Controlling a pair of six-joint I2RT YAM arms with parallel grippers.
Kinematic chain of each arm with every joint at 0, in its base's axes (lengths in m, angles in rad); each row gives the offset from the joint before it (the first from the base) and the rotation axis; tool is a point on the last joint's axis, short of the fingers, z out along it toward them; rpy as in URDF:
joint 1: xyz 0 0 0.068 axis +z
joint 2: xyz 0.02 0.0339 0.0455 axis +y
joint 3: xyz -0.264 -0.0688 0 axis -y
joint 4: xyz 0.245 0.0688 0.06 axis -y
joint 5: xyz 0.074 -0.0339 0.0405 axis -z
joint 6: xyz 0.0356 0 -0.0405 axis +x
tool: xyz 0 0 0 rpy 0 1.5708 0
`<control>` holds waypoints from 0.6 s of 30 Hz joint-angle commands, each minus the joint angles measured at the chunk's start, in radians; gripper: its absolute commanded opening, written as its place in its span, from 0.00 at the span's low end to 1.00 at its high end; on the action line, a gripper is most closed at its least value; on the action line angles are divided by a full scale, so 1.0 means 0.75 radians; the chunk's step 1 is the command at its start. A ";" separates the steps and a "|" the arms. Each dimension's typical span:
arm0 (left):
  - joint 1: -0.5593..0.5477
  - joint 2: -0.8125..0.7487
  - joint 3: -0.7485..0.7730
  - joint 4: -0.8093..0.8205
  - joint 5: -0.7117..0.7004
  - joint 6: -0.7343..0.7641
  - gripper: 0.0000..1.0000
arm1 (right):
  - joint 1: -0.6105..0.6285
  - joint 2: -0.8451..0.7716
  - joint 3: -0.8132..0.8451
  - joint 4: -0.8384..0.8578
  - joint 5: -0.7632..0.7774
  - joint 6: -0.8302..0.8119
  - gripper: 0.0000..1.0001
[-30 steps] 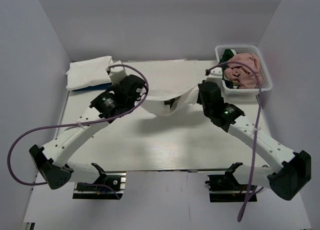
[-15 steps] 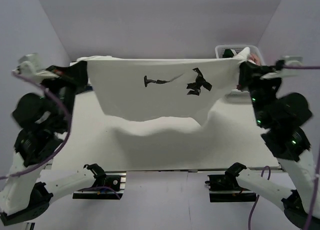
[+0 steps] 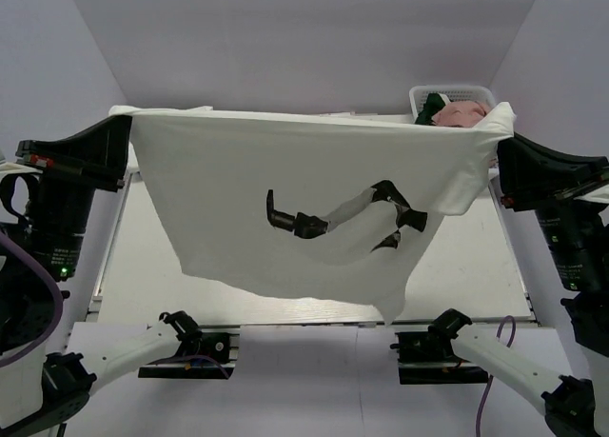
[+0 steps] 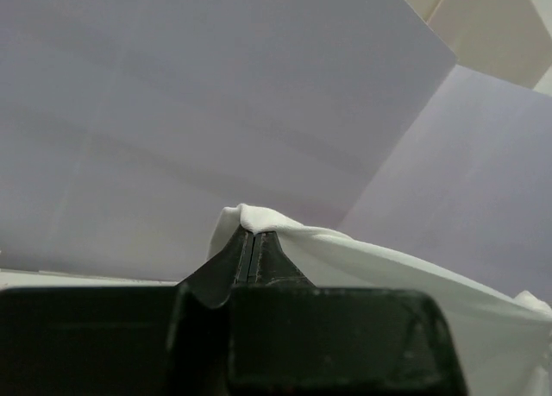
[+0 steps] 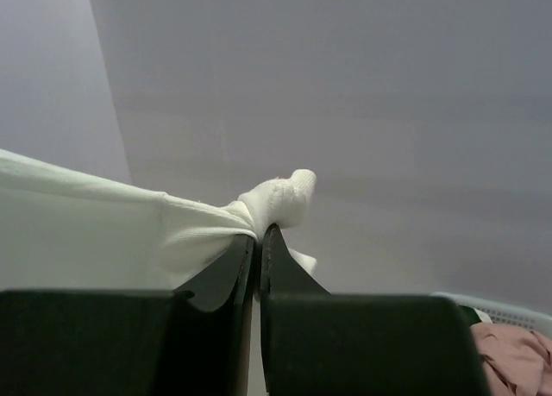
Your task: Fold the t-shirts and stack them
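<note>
White t-shirt w/ dark robot-arm print [image 3: 285,170] hangs spread in mid-air, stretching leftward from the white mesh basket [image 3: 457,91], print facing the top camera. L gripper [image 4: 253,237] has its fingers pressed together on one top corner, far left of basket. R gripper [image 5: 260,232] is pinched on the other top corner, just in front of basket. Top edge is pulled taut btwn them, prob. so the cloth opens flat & creases drop out before laying it down to fold. Lower hem sags free above the table [image 3: 476,266], left of & nearer than basket. Pink t-shirt [image 3: 468,113] & dark green one [image 3: 435,102] wait inside basket. Folding of this shirt looks not yet begun.
</note>
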 commanded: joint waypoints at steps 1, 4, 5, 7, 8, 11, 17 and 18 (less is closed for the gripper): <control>0.009 0.074 0.046 0.010 -0.136 0.010 0.00 | -0.006 0.046 0.026 0.051 0.063 -0.005 0.00; 0.009 0.211 0.011 -0.015 -0.369 0.010 0.00 | -0.004 0.152 -0.045 0.119 0.280 0.005 0.00; 0.009 0.252 -0.017 -0.027 -0.441 -0.004 0.00 | -0.002 0.217 -0.051 0.127 0.325 0.017 0.00; 0.003 0.380 -0.075 -0.056 -0.672 -0.055 0.00 | -0.008 0.339 -0.080 0.113 0.521 0.034 0.00; 0.019 0.426 -0.093 -0.112 -0.691 -0.110 0.00 | -0.006 0.438 -0.094 0.109 0.669 0.038 0.00; 0.054 0.587 -0.236 -0.150 -0.803 -0.217 0.00 | -0.035 0.655 -0.113 0.052 0.769 0.086 0.00; 0.373 1.031 -0.429 -0.225 -0.565 -0.524 0.00 | -0.200 1.188 -0.132 0.007 0.532 0.334 0.00; 0.418 1.125 -0.380 -0.252 -0.461 -0.542 0.01 | -0.215 1.309 -0.095 -0.016 0.449 0.328 0.00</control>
